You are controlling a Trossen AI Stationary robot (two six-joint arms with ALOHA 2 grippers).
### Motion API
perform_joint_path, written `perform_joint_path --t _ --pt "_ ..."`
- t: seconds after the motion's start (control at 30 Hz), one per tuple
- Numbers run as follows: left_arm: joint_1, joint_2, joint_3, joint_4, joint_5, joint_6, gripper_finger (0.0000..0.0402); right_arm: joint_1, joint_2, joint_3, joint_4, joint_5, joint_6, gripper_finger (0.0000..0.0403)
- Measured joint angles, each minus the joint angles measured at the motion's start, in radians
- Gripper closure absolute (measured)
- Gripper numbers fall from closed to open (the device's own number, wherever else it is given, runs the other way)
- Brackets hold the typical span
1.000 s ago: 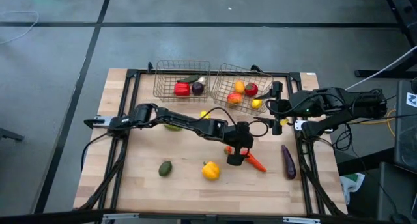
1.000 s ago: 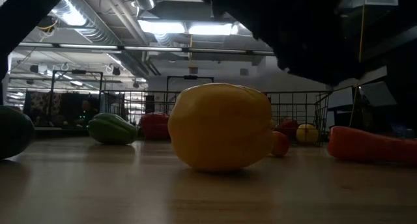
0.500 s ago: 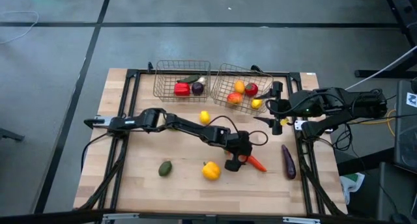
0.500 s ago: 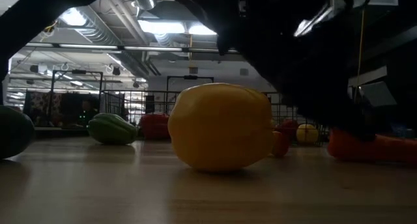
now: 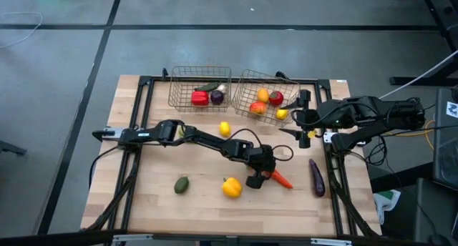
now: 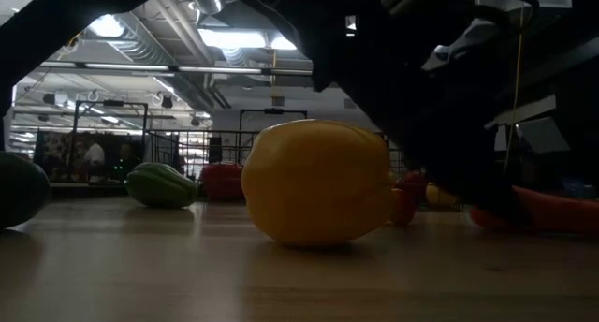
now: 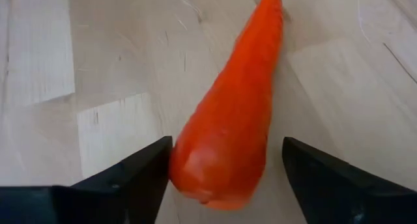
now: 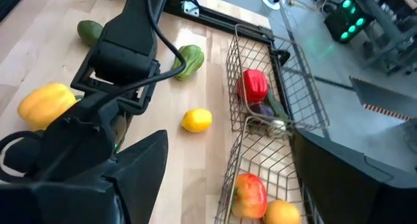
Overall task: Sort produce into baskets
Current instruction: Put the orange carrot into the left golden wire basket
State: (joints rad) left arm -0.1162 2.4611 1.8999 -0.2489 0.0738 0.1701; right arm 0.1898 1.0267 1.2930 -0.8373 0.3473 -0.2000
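Two baskets stand side by side at the table's (image 5: 157, 203) far edge: the left basket (image 5: 200, 77) and the right basket (image 5: 250, 82), each holding produce. A lemon (image 5: 225, 129) lies before them. Near the front edge lie an avocado (image 5: 182, 184), a pepper (image 5: 231, 187), then a carrot (image 5: 278, 177) (the left hand (image 5: 255, 179) straddles its end). An eggplant (image 5: 316, 176) lies by the right edge.

I see a light wooden table (image 5: 207, 196) standing on grey floor (image 5: 64, 96) crossed by dark lines. Beyond the table, ceiling strip lights (image 6: 245, 39) glow among exposed pipes.
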Motion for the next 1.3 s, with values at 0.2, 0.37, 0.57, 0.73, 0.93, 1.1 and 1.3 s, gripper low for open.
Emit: perform_joint_path --t 0.2,0.37,0.57,0.73,0.93,1.1,1.3 --pt "0.0 -0.002 0.002 -0.001 0.0 -0.017 0.0174 0.0 -0.002 0.0 -0.055 -0.022 0.09 0.0078" --pt "0.0 -0.002 0.003 -0.002 0.0 -0.038 0.0208 0.0 -0.002 0.0 -0.136 -0.053 0.194 0.0078" --pt "0.002 -0.017 0.003 -0.006 0.0 -0.039 0.0212 0.0 -0.002 0.0 -0.246 -0.053 0.306 0.0078" --pt "0.008 -0.039 0.004 -0.026 -0.001 -0.041 0.0208 0.0 -0.002 0.0 -0.308 -0.054 0.355 0.0078" --pt "0.026 -0.109 0.004 -0.113 -0.016 -0.041 0.0207 0.0 -0.002 0.0 -0.386 -0.053 0.447 0.0078" --pt "0.052 -0.191 0.004 -0.216 -0.019 -0.04 0.0207 0.0 -0.002 0.0 -0.434 -0.054 0.568 0.0078" --pt "0.102 -0.322 0.004 -0.389 -0.022 -0.036 0.0206 0.0 -0.002 0.0 -0.487 -0.079 0.641 0.0078"
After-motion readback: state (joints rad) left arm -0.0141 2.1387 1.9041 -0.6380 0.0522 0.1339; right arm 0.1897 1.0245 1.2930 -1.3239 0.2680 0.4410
